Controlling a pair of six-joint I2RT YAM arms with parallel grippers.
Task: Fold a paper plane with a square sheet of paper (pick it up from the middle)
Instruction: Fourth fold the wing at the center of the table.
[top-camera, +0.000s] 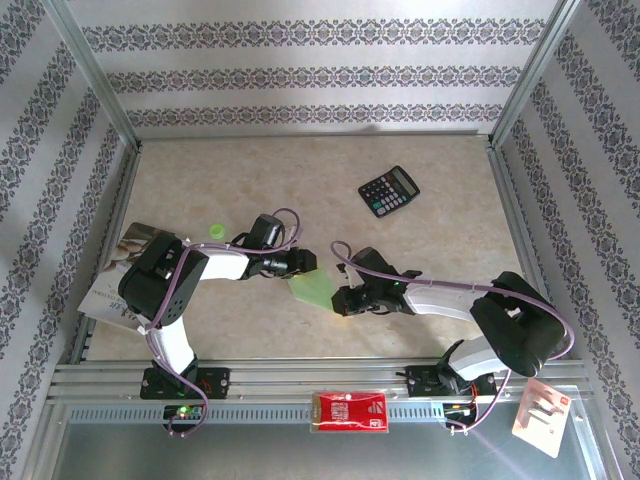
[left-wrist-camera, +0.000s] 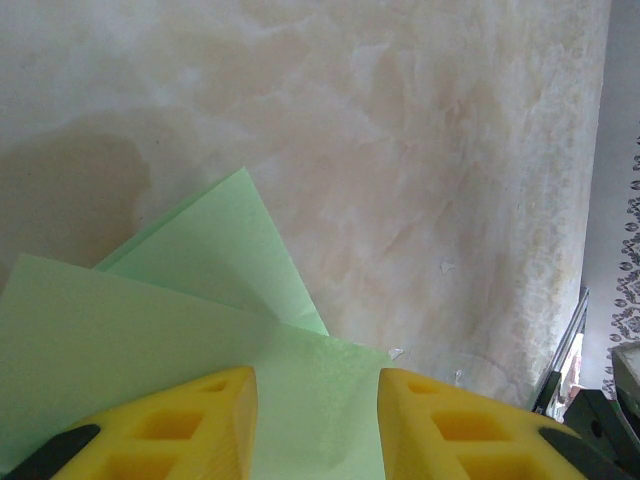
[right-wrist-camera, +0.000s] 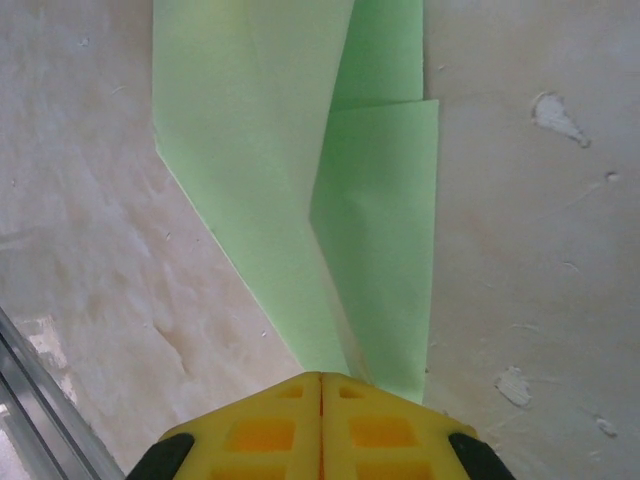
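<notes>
Mid-table, folded green paper (top-camera: 310, 290) meets the closed right gripper (right-wrist-camera: 321, 380).

No legible text; red packet (top-camera: 349, 411) print unreadable.

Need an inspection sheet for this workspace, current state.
Surface: beige marbled table, worn patches.
Job's things: green paper, partly folded, mid-table.
Clutter: calculator far side; green dot by left arm; booklet at left edge; red-and-white packet at near edge.
Grippers: left gripper open over the paper; right gripper shut at its narrow end.
Cables: purple cables loop along left arm and right arm.
Surroundings: patterned walls, metal frame.
</notes>
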